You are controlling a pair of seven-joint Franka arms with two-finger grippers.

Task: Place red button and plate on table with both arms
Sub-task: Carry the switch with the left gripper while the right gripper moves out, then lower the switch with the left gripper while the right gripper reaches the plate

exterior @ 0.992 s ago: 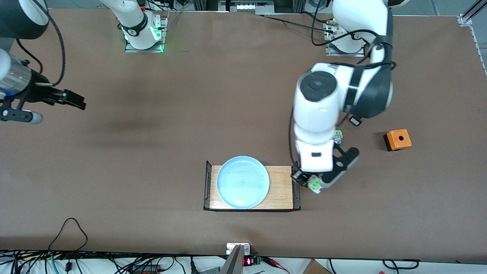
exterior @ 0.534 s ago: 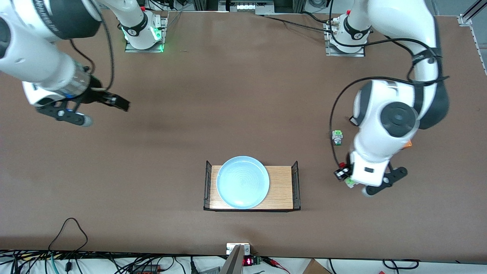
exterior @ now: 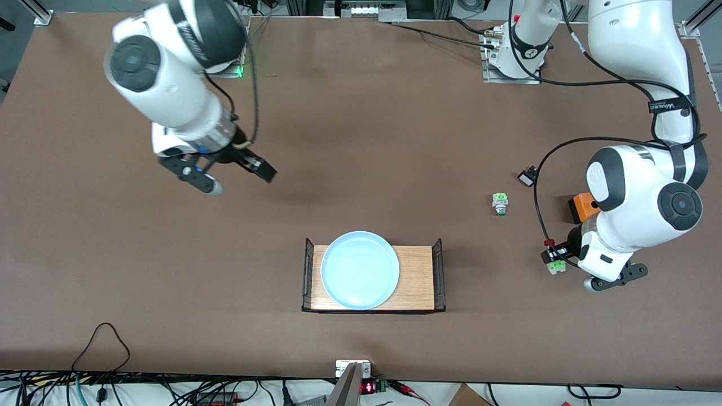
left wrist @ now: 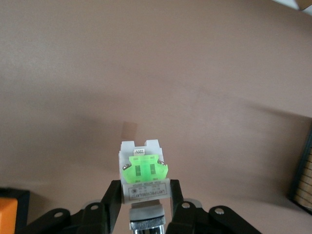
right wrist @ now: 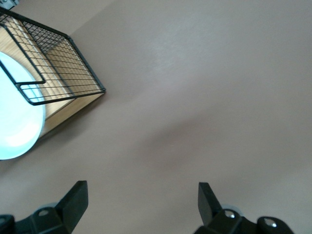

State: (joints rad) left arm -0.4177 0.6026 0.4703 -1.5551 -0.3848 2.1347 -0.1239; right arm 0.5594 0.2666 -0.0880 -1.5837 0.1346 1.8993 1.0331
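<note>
Brown worktop (exterior: 361, 141) lies under both arms. Left end effector (exterior: 553, 260) grips the red button (exterior: 555, 261). Right end effector (exterior: 260, 169) hangs wide open, empty, well apart from the plate (exterior: 360, 270).

Light-wood rack (exterior: 417, 277) with black wire ends sits mid-table; green-and-silver switch (exterior: 500, 203), small black-and-white switch (exterior: 527, 178) and orange box (exterior: 581, 207) sit toward the left arm's end.

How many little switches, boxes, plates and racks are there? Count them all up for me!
Switches: 3, namely the red button held by the left gripper, a green-and-silver switch and a black-and-white switch
Orange box: 1
Plate: 1
Wooden rack: 1
Total: 6
</note>
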